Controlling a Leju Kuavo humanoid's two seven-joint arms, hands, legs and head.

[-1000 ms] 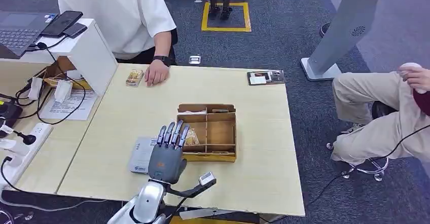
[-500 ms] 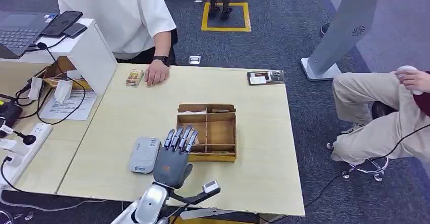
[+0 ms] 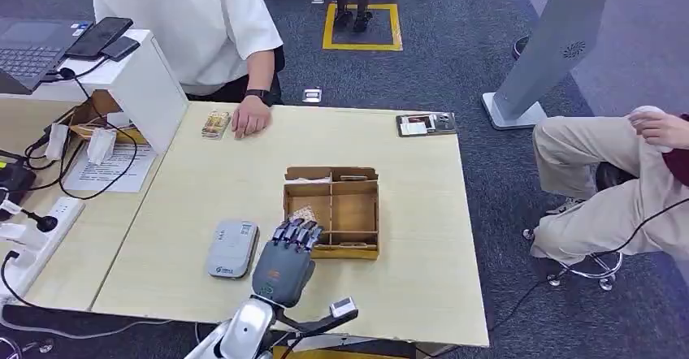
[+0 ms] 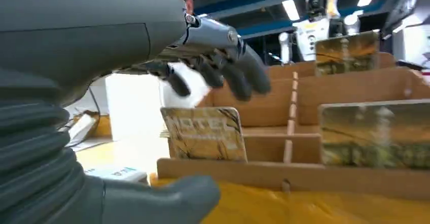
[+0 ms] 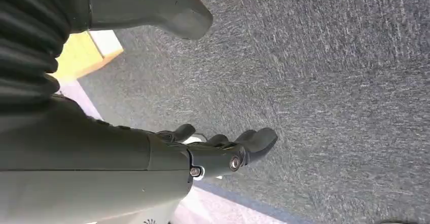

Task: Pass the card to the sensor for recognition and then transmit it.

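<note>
Your left hand (image 3: 286, 263) hovers released, fingers half-curled, at the near-left corner of the wooden box (image 3: 358, 210), just above a card (image 4: 204, 133); the sensor (image 3: 231, 248) lies left, bare table (image 3: 422, 270) right.

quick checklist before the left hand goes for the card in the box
1. Left hand empty, fingers half-curled: ok, thumb and fingers are half open with nothing between them.
2. Card standing upright in the wooden box, reachable: ok, it stands in the near left compartment.
3. Hand lined up with the card: ok, fingertips hang over it in the left wrist view; contact cannot tell.
4. Sensor free to receive the card: ok, it lies flat on the table left of the box, nothing on it.
5. Person's hand clear of the path: ok, it rests at the far edge.
6. Right hand out of the way: ok, over the carpet.
</note>
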